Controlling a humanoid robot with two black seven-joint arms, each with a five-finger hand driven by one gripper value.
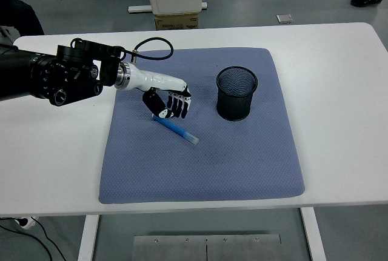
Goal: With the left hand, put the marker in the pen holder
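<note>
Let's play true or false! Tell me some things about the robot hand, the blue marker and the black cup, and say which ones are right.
1. The blue marker is already inside the pen holder. False: it is out over the mat, left of the holder.
2. The pen holder stands upright on the blue mat. True.
3. The left hand is at the marker's upper end. True.
4. The pen holder is full of pens. False: no pens show in it.
5. The right hand is reaching for the marker. False: no right hand is in view.
</note>
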